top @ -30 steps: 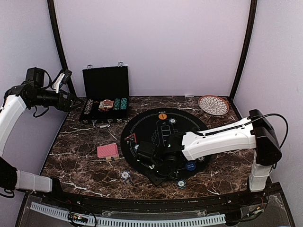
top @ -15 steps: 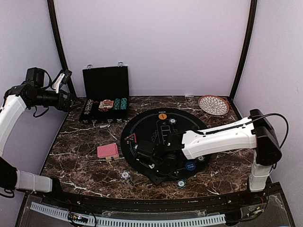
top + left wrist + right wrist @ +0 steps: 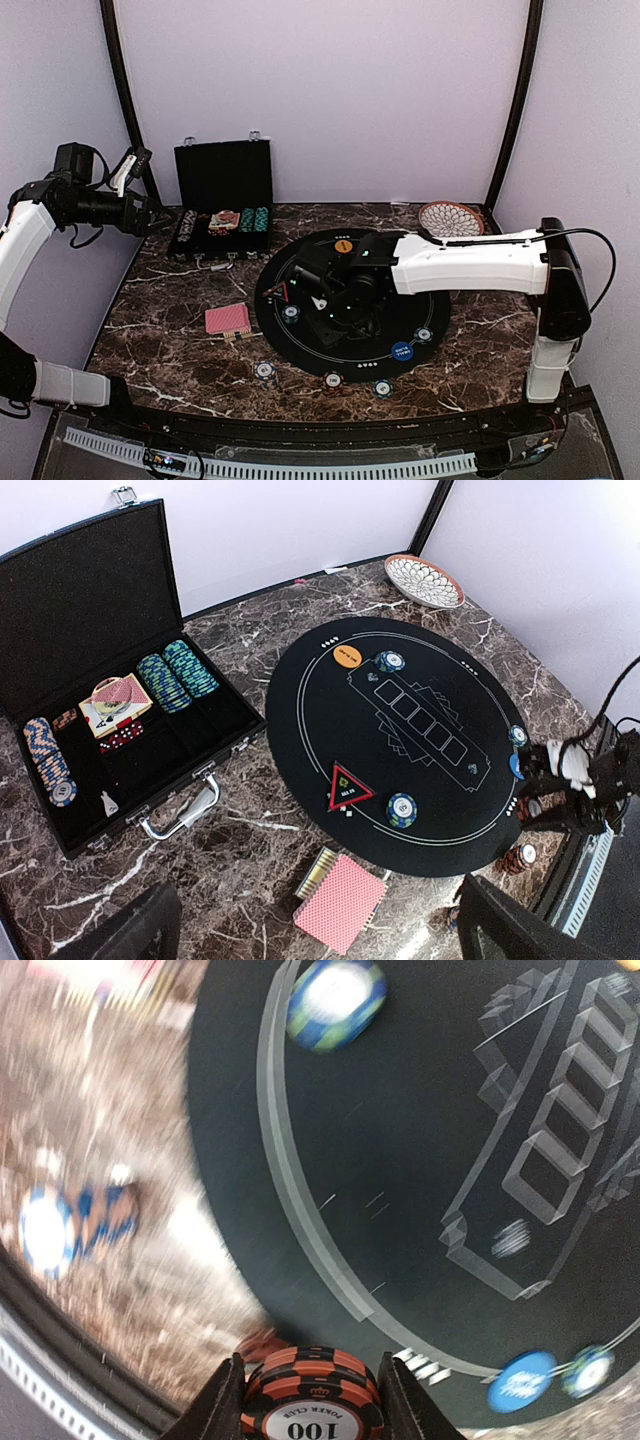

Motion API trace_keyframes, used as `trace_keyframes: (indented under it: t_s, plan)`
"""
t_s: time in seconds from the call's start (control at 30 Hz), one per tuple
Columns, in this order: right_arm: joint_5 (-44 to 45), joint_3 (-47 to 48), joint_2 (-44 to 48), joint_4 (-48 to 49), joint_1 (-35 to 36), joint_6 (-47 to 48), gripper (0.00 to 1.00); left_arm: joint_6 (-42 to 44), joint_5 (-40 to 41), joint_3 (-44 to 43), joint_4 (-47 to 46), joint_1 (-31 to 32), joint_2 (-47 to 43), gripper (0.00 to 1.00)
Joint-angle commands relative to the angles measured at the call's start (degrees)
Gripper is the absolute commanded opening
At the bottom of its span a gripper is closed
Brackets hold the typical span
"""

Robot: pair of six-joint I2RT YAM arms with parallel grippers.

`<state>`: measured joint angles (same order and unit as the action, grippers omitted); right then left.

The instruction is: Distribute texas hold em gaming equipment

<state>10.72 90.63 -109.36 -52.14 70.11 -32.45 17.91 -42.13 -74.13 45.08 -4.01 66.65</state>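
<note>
My right gripper (image 3: 312, 1400) is shut on a small stack of orange-and-black poker chips (image 3: 312, 1392) marked 100. It hangs over the left part of the black mat (image 3: 350, 335). My right gripper (image 3: 318, 299) is to the right of a blue-green chip (image 3: 290, 313). The orange disc (image 3: 343, 245), blue disc (image 3: 402, 351) and red triangle (image 3: 349, 787) lie on the mat. A red-backed card deck (image 3: 228, 319) rests on the marble left of it. My left gripper (image 3: 320, 945) is open and raised at the far left, holding nothing.
An open black case (image 3: 222, 200) with chip rows (image 3: 175, 675) and cards stands at the back left. The wicker plate (image 3: 450, 220) sits at the back right. Loose chips (image 3: 264, 370) (image 3: 333, 379) (image 3: 382, 387) lie along the near table edge.
My right arm has risen and swung from the mat's near edge toward its middle left, carrying the chip stack. One chip at the near edge is now uncovered. The left arm is still.
</note>
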Motion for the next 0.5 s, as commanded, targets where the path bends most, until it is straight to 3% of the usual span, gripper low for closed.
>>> trace_keyframes:
  t_s: [0.0, 0.47]
  plan:
    - [4.5, 3.1, 2.0, -0.5, -6.6, 2.8, 0.23, 0.9, -0.1, -0.6, 1.2, -0.2, -1.6, 0.99]
    - [5.7, 6.4, -6.7, 9.6, -29.4, 8.0, 0.22, 1.2, 0.4, -1.1, 1.5, -0.2, -0.9, 0.99]
